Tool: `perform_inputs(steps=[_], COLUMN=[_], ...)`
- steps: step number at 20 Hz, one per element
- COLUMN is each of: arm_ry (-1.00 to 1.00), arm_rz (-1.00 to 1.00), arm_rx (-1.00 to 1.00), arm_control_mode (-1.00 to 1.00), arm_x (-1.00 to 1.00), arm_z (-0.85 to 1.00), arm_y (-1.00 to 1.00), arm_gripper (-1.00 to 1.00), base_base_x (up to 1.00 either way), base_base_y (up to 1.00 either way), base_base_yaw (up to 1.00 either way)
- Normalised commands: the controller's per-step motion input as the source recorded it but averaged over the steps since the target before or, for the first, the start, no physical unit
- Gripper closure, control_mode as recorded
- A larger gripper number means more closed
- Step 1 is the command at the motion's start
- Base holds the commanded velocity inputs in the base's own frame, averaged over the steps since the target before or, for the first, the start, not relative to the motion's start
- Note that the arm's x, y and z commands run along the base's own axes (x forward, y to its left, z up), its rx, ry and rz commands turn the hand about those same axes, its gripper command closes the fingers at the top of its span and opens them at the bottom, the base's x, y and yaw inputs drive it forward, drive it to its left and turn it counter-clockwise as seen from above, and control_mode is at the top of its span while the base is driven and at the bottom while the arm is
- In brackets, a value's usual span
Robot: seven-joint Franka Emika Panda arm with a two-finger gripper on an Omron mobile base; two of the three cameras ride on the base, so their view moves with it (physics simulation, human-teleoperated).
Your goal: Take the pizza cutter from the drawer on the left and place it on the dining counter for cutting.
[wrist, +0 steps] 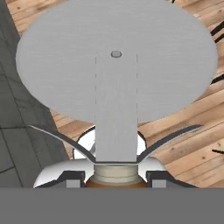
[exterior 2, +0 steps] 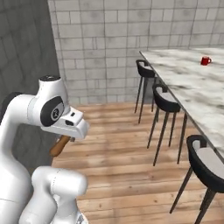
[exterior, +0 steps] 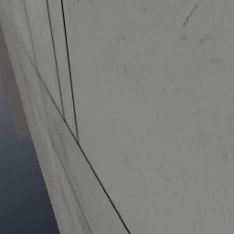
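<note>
My gripper point(wrist: 116, 181) is shut on the pizza cutter point(wrist: 116, 70). In the hand view its big round silver blade stands close before the camera, and its orange-brown handle sits between my finger tips. From the right base view the wooden handle point(exterior 2: 60, 145) sticks out down and left below the hand point(exterior 2: 72, 124), held high above the wooden floor. The dining counter point(exterior 2: 192, 87), white marble with grey veins, runs along the right, well away from the gripper. The drawer is out of view.
A red mug point(exterior 2: 205, 61) stands far back on the dining counter. Three black stools point(exterior 2: 165, 99) line its near side. A grey brick wall point(exterior 2: 100, 39) closes the back. A grey panelled surface point(exterior: 151, 114) stands very close to the left base camera.
</note>
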Motion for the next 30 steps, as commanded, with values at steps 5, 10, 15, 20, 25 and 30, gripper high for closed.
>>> perform_inputs(steps=[5,10,15,20,25,30], arm_ry=[0.00,0.00,0.00,0.00,0.00,0.00], arm_rz=[0.00,0.00,0.00,0.00,0.00,0.00], arm_rx=[0.00,0.00,0.00,0.00,0.00,0.00], arm_control_mode=[1.00,1.00,1.00,1.00,1.00,1.00], arm_x=[0.00,0.00,0.00,0.00,0.00,0.00], arm_z=[0.00,0.00,0.00,0.00,0.00,0.00], arm_y=[0.00,0.00,0.00,0.00,0.00,0.00], arm_gripper=[1.00,1.00,1.00,1.00,1.00,1.00], base_base_x=[0.70,0.45,0.87,0.98,0.76,0.79], base_base_y=[0.01,0.03,0.61,0.69,0.13,0.22], base_base_yaw=[-0.49,-0.71,-0.46,-0.34,-0.57,-0.55])
